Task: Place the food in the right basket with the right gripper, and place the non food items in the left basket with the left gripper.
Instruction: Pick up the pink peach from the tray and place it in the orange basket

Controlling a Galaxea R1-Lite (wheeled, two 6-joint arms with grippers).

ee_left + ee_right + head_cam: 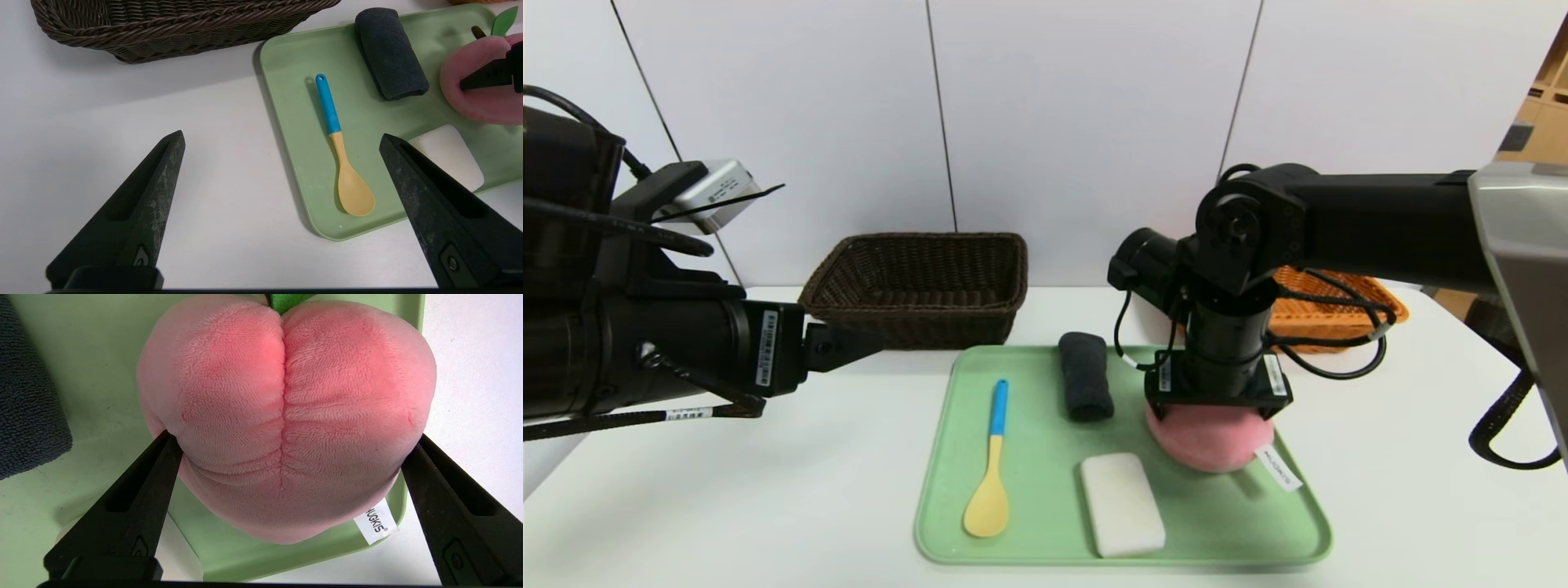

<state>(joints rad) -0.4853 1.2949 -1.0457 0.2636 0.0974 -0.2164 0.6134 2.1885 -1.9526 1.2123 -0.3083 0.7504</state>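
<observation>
head view: the right gripper point(1210, 408) sits atop the plush peach point(1213, 441), right of centre on the green tray point(1029, 539). left wrist view: the left gripper point(282, 147) is spread wide over the white table point(122, 102). right wrist view: both fingers point(135, 498) press the peach's sides

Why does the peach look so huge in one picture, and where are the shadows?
Right wrist view: the camera sits right above the plush peach, so it fills the picture, right gripper jaws touching each side. Left wrist view: the spoon casts a thin shadow on the green tray. Head view: the dark basket shades the table.
</observation>
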